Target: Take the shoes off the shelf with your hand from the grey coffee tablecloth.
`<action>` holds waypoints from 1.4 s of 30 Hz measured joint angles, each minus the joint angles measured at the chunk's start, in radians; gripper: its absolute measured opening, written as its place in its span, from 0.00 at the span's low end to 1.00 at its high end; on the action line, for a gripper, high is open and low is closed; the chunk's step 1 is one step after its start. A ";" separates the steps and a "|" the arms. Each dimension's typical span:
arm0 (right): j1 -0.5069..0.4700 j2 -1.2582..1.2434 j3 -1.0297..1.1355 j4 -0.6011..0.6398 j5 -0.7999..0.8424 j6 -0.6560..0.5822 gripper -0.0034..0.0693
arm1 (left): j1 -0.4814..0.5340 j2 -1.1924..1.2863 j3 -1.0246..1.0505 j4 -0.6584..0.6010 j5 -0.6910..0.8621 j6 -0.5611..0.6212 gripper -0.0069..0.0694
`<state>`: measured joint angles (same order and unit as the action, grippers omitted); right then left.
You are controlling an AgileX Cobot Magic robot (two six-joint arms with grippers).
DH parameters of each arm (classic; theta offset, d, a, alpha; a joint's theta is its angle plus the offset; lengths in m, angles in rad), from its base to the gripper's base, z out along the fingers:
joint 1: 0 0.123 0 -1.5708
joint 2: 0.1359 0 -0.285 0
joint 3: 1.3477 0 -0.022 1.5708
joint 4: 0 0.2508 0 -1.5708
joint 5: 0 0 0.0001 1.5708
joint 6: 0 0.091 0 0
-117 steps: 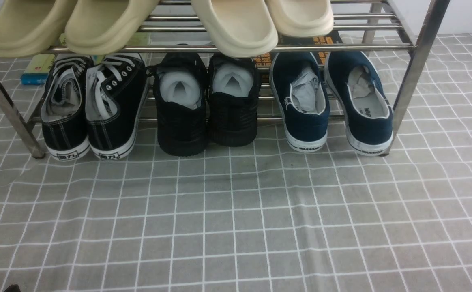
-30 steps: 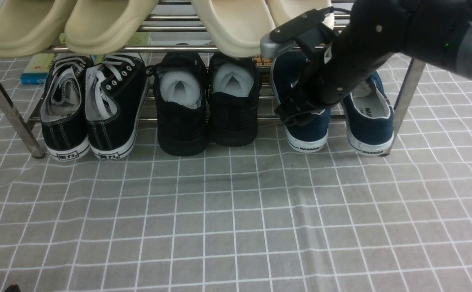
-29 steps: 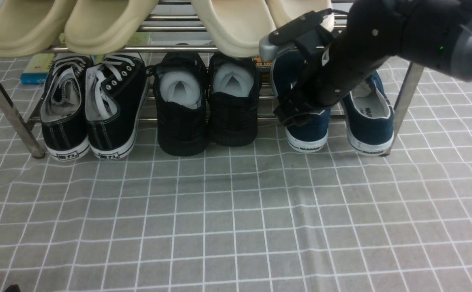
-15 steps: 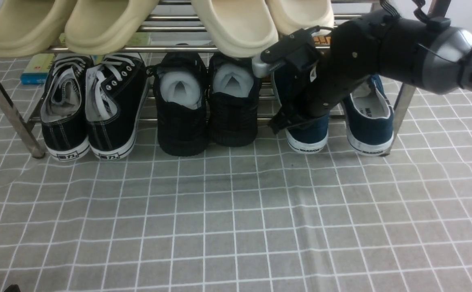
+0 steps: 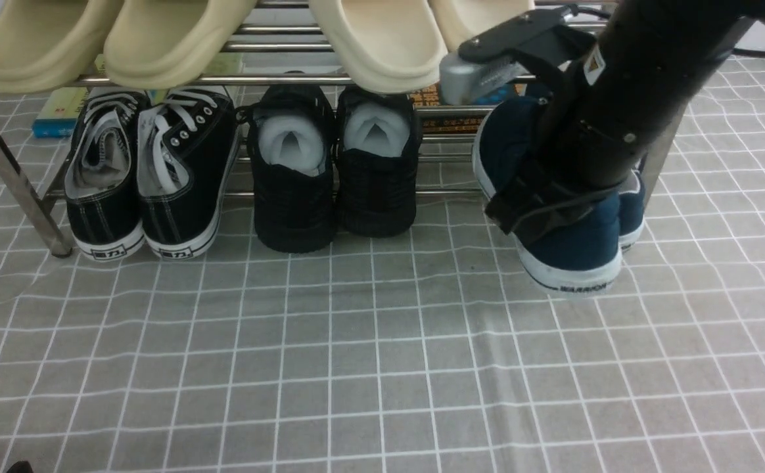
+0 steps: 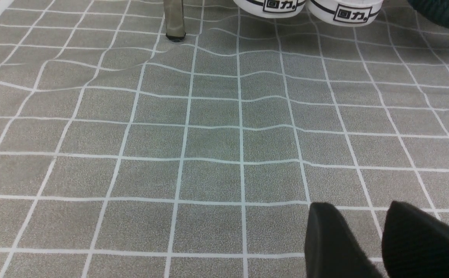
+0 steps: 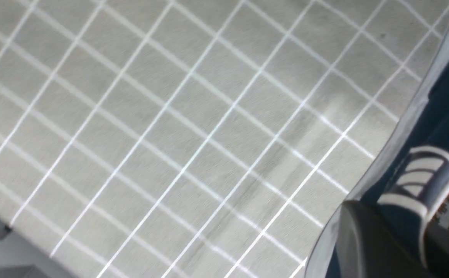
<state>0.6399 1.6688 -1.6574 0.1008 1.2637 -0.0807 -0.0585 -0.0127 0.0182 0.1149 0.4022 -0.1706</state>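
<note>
My right gripper (image 5: 540,207) is shut on the side wall of one navy-blue shoe (image 5: 566,249) and holds it just in front of the silver shelf (image 5: 356,79), heel toward the camera. In the right wrist view a black finger (image 7: 367,239) presses on the outside of that shoe's navy wall (image 7: 440,116), above the grey coffee tablecloth (image 7: 170,116). The other navy shoe (image 5: 633,210) is mostly hidden behind the arm, at the shelf's right end. My left gripper (image 6: 359,224) hovers low over the tablecloth (image 6: 209,135), its fingers apart and holding nothing.
Black lace-up sneakers (image 5: 152,171) and all-black knit shoes (image 5: 333,171) fill the left and middle of the lower tier. Beige slippers (image 5: 113,39) sit on the top tier. A shelf leg (image 6: 173,19) stands ahead of my left gripper. Books (image 5: 60,108) lie behind the rack.
My right gripper has shut on the left navy shoe. It has pulled the shoe off the lower tier, to the right and toward the camera. The left arm has not moved.
</note>
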 joint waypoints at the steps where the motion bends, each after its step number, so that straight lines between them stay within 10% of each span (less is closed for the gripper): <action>1: 0.034 -0.010 0.014 -0.001 0.000 0.011 0.10 | 0.000 0.000 0.000 0.000 0.000 0.000 0.41; 14: 0.250 -0.034 0.206 0.016 -0.009 0.243 0.10 | 0.000 0.000 0.000 0.000 0.000 0.000 0.41; 42: 0.253 0.131 0.247 -0.108 -0.289 0.379 0.14 | 0.000 0.000 0.000 0.004 0.000 0.000 0.41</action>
<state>0.8924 1.7999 -1.4109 -0.0068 0.9743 0.2986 -0.0585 -0.0127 0.0182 0.1191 0.4022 -0.1706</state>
